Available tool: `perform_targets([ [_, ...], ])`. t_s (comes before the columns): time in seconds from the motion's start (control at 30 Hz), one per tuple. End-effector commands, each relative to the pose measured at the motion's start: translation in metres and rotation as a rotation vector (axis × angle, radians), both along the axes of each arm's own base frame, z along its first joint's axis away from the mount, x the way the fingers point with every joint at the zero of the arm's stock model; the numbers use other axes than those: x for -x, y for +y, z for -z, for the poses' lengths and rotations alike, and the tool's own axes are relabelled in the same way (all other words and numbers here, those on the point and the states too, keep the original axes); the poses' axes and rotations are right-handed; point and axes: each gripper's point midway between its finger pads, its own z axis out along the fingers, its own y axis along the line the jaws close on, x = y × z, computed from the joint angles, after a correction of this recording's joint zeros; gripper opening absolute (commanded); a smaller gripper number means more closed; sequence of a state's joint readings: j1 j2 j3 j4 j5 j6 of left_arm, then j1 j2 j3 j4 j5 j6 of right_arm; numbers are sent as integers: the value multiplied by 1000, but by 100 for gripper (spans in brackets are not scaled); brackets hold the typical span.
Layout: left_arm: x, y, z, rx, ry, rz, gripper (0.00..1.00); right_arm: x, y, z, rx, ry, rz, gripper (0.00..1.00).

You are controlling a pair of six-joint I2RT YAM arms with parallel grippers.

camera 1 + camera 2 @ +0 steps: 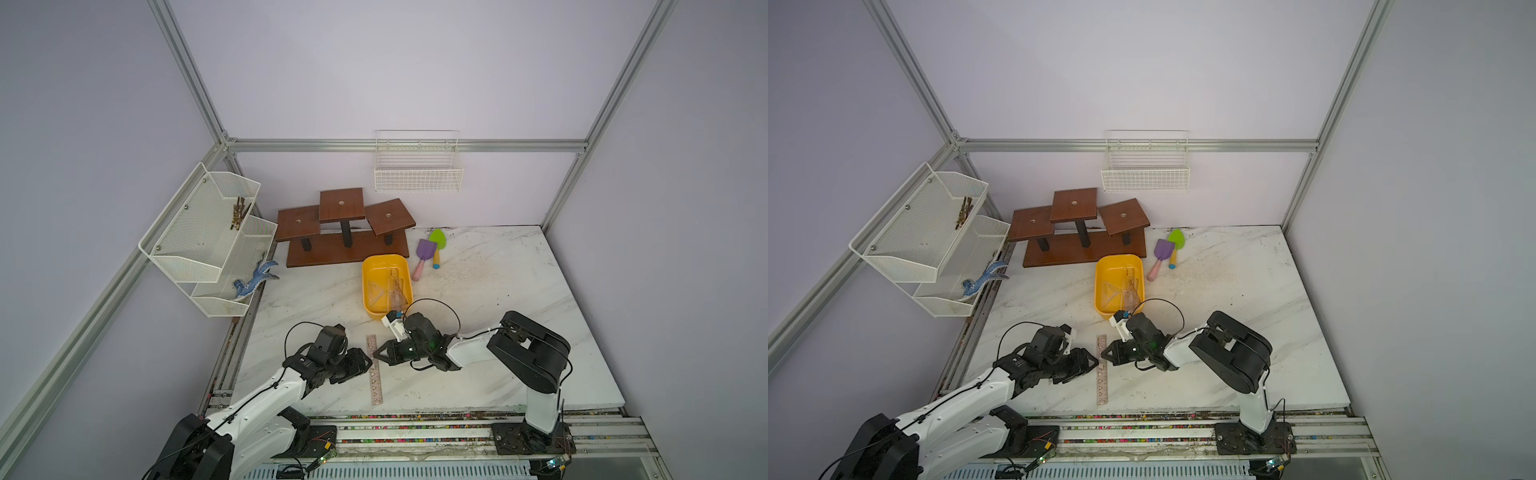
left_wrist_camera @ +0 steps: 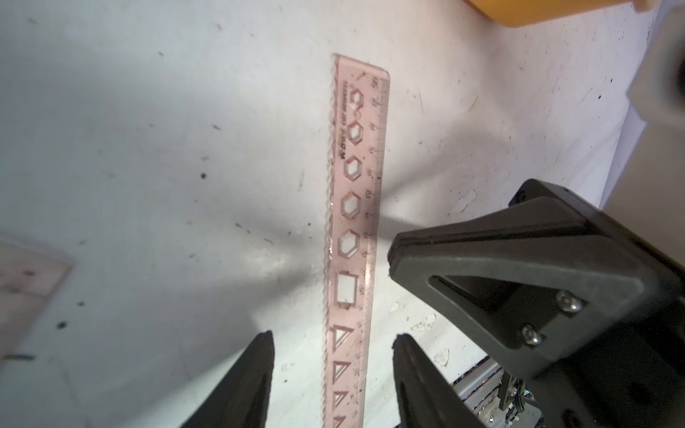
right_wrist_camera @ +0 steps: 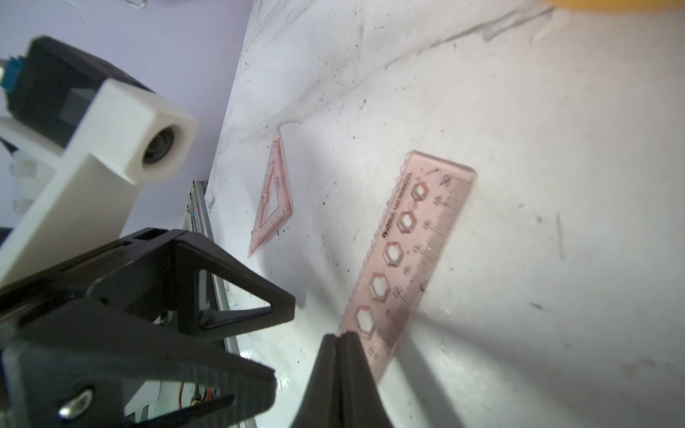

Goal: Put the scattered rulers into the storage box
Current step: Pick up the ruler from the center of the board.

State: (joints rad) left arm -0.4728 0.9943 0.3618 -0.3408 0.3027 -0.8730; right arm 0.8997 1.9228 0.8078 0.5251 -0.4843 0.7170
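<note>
Here the pinkish stencil ruler [image 1: 376, 370] lies flat on the marble table [image 1: 478, 374], its near end close to the front edge. The left gripper [image 2: 333, 335] straddles it, jaws apart. The right gripper [image 3: 339, 335], pinched closed, sits at its side. The yellow storage box [image 1: 365, 286] just behind holds other rulers [image 1: 390, 291]. A set square [image 3: 277, 152] lies nearer the table's left edge.

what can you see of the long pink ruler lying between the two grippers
The long pink see-through plastic ruler lies flat on the white marble tabletop, outside the yellow plastic tub, one end pointing toward it. One long edge is wavy, the other graduated; hexagon, square and triangle stencil holes run down the middle. The open left gripper straddles it without gripping. The shut right gripper has its tip at the ruler's edge; contact is unclear.
</note>
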Motion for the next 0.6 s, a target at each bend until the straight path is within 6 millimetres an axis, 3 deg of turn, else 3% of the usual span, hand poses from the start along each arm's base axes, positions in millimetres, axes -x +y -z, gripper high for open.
perform_targets([
  [0.0, -5, 2, -1, 6, -13, -10, 56, 0, 7, 1, 0, -10, -14, 7],
  [0.57, -8, -12, 15, 64, 39, 32, 57, 4, -6, 22, 62, 5, -6, 6],
])
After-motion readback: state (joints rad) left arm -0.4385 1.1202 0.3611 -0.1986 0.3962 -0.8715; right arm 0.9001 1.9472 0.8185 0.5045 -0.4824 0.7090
